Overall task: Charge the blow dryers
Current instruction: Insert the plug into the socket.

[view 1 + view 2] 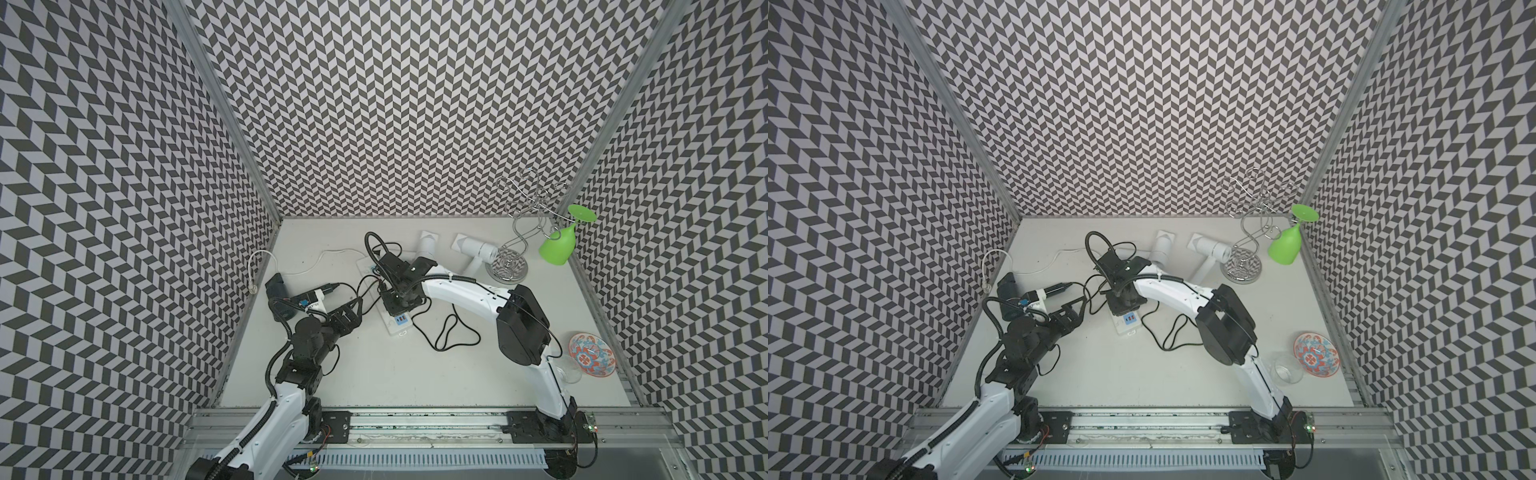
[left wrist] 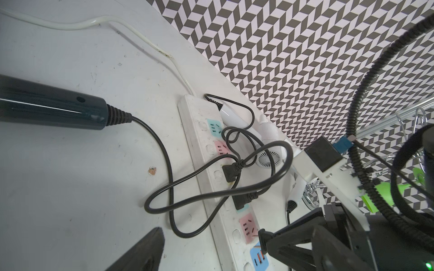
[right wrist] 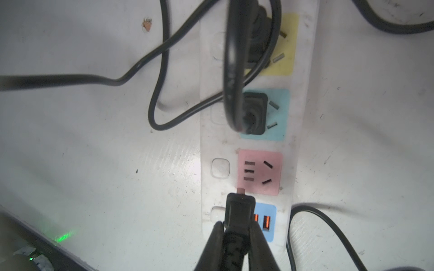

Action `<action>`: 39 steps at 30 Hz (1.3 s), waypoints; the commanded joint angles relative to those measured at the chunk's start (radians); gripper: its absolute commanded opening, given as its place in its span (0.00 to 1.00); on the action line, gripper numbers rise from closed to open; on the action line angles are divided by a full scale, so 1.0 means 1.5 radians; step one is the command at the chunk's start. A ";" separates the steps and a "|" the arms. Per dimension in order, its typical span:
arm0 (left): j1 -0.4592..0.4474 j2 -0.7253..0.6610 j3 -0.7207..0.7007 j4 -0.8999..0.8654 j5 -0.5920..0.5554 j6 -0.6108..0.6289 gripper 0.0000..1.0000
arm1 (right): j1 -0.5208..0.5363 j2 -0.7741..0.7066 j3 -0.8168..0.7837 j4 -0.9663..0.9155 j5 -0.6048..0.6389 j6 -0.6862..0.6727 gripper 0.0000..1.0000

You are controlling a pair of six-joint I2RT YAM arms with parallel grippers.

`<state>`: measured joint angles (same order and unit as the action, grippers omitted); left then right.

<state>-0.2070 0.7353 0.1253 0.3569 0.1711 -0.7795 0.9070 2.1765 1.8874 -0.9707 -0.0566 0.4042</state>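
Note:
My right gripper (image 3: 236, 234) is shut on a black plug (image 3: 239, 208) and holds it just above the white power strip (image 3: 303, 98). The plug's prongs point at the bare pink socket (image 3: 259, 172). Two other black plugs sit in the yellow socket (image 3: 256, 35) and the teal socket (image 3: 254, 112). A black blow dryer (image 1: 276, 291) lies at the left. Two white blow dryers (image 1: 428, 245) (image 1: 473, 249) lie at the back. My left gripper (image 1: 353, 313) hangs open left of the strip with nothing in it. Both of its fingers (image 2: 141, 253) show in the left wrist view.
Black cords (image 1: 453, 332) loop over the table around the strip. The strip's white cable (image 1: 291, 270) runs to the left wall. At the back right a wire glass rack (image 1: 509, 232) holds a green goblet (image 1: 559, 245). A patterned plate (image 1: 592, 355) and a clear glass (image 1: 567, 368) stand at the right.

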 commanded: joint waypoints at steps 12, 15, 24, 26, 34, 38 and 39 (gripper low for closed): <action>0.004 -0.015 -0.009 0.022 0.014 -0.008 0.99 | 0.003 0.046 0.032 -0.018 0.048 0.000 0.00; 0.004 -0.016 -0.010 0.023 0.014 -0.009 0.99 | 0.003 0.050 0.035 -0.019 0.060 -0.001 0.00; 0.004 -0.013 -0.011 0.026 0.015 -0.007 0.99 | 0.003 0.052 0.036 -0.004 0.059 -0.009 0.00; 0.004 -0.012 -0.011 0.027 0.015 -0.007 0.99 | 0.003 0.053 0.036 -0.001 0.052 -0.010 0.00; 0.004 -0.011 -0.013 0.031 0.015 -0.007 0.99 | 0.003 0.058 0.029 0.008 0.041 -0.021 0.00; 0.004 -0.007 -0.012 0.033 0.018 -0.006 0.99 | 0.004 0.059 0.029 0.011 0.040 -0.026 0.00; 0.004 -0.007 -0.012 0.033 0.018 -0.007 0.99 | 0.004 0.059 0.028 0.012 0.039 -0.027 0.00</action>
<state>-0.2070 0.7231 0.1223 0.3691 0.1921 -0.7837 0.9070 2.2200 1.9301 -0.9634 0.0090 0.3759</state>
